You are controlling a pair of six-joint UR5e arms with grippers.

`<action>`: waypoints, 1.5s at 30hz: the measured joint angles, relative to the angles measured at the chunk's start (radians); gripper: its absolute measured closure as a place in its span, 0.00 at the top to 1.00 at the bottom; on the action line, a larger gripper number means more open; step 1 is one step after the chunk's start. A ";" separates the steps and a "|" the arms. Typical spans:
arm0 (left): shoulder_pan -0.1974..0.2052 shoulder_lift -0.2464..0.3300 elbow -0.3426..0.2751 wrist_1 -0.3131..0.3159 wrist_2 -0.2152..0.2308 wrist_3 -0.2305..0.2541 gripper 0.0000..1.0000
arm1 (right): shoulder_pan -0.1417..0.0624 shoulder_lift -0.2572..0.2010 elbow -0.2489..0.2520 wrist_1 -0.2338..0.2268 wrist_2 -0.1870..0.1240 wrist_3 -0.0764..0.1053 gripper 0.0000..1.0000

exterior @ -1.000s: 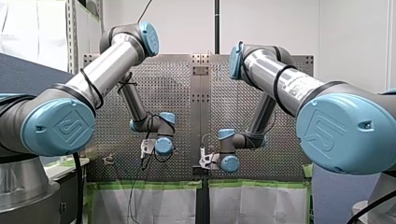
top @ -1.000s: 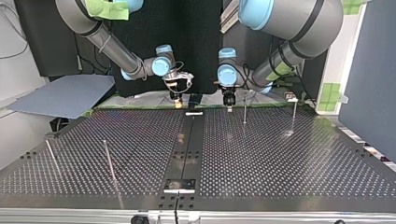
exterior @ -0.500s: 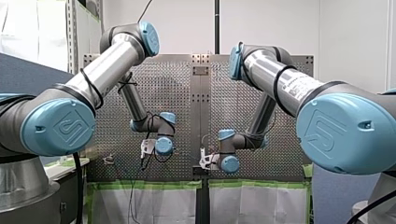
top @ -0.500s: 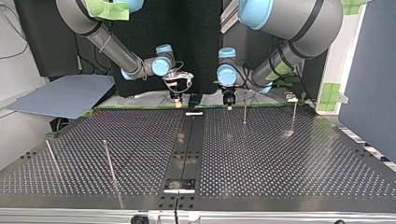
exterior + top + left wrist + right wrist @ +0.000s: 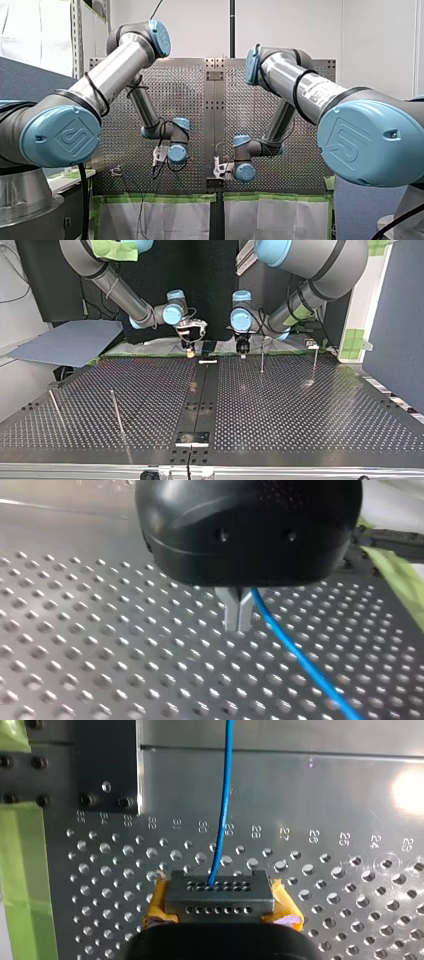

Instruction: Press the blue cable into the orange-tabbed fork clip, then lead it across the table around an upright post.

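Left gripper (image 5: 239, 625) shifted, blue cable (image 5: 295, 655) — beside it

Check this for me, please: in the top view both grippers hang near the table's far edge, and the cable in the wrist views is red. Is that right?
Not quite: the cable is blue, not red, as the right wrist view shows. The rest holds: in the top view my left gripper and my right gripper hang near the table's far edge.

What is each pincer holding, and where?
My right pincer grips a black holed block between its yellow pads, the blue cable running into it; my left pincer seems shut on the cable. Stretch unclear.
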 joint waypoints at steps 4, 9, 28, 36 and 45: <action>-0.010 0.028 0.000 0.001 0.019 0.002 0.00 | 0.000 -0.022 -0.001 0.042 0.007 -0.005 0.00; -0.025 0.047 0.000 0.003 0.033 -0.006 0.00 | 0.002 -0.060 -0.002 0.090 0.011 -0.006 0.00; -0.078 0.168 0.000 0.004 0.041 -0.090 0.00 | 0.003 -0.180 -0.002 0.159 0.015 -0.006 0.00; -0.095 0.198 0.000 -0.004 0.041 -0.106 0.00 | 0.004 -0.255 -0.001 0.191 0.016 -0.006 0.00; -0.107 0.203 0.000 -0.004 0.040 -0.113 0.00 | 0.001 -0.325 -0.001 0.220 0.016 -0.007 0.00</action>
